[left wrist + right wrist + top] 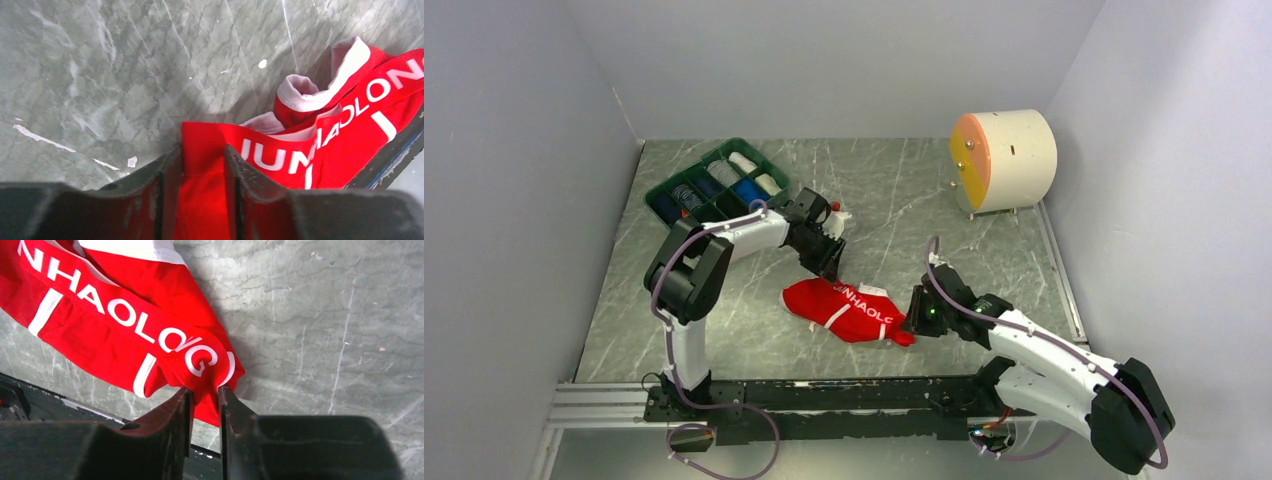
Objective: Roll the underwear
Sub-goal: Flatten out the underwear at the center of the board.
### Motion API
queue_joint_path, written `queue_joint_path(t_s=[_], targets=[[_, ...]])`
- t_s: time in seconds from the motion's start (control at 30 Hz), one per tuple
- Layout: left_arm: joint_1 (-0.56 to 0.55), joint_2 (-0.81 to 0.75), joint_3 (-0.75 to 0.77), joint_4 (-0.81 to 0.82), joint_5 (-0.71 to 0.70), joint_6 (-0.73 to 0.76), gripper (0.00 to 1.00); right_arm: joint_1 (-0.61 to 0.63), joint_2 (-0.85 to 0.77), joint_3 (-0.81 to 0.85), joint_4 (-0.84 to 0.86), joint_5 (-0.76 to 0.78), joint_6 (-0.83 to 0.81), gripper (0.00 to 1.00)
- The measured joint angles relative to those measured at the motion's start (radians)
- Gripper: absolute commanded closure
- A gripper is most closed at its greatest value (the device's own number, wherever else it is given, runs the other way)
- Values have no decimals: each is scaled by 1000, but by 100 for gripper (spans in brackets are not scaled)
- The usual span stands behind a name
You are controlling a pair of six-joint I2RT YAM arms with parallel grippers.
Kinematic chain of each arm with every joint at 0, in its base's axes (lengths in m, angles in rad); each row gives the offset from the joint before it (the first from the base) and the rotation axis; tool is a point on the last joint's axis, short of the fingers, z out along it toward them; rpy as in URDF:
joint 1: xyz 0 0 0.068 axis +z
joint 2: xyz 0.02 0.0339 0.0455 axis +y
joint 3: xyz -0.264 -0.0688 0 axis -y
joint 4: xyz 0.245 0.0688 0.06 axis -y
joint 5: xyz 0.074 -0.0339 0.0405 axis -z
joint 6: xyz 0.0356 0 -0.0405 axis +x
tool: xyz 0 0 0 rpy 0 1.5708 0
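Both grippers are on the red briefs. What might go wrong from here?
1. The right gripper pinches only the end of the waistband of the red briefs, so the cloth may slip out under tension.
2. The right gripper is on crumpled, folded-over cloth, so a roll could start crooked.

"NHAOLO" stands on the red underwear (100, 340) (white waistband letters).
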Motion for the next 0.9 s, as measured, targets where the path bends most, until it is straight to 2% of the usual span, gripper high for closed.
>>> queue_joint_path(t_s=[0.07, 0.13, 0.17, 0.23, 0.3, 0.37, 0.43, 0.6, 0.7, 0.9], targets=[[0, 1, 0, -10, -2, 3, 80, -3, 0, 6, -5, -9, -11, 62], [0, -1, 0, -10, -3, 6, 93, -4, 1, 13, -11, -16, -20, 51], [0, -2, 0, -11, -4, 7, 95, -4, 0, 18, -15, -19, -22, 48], [0, -10, 0, -17, -7, 9, 95, -4, -7, 27, -31, -21, -23, 45], [0, -33, -3, -19, -16, 7, 95, -4, -27, 29, -48, -20, -16, 35], [5, -74, -15, -14, -31, -3, 95, -4, -60, 34, -82, -11, 6, 20], [15, -132, -35, -9, -42, -22, 95, -5, -100, 43, -116, 11, 36, 16], [86, -275, -109, 39, -52, -78, 95, -6, -171, 43, -140, 35, 114, 9], [150, -337, -160, 71, -51, -111, 95, -8, -189, 19, -141, 45, 184, 8], [183, -356, -215, 92, -42, -132, 95, -9, -225, -36, -168, 93, 307, 5]])
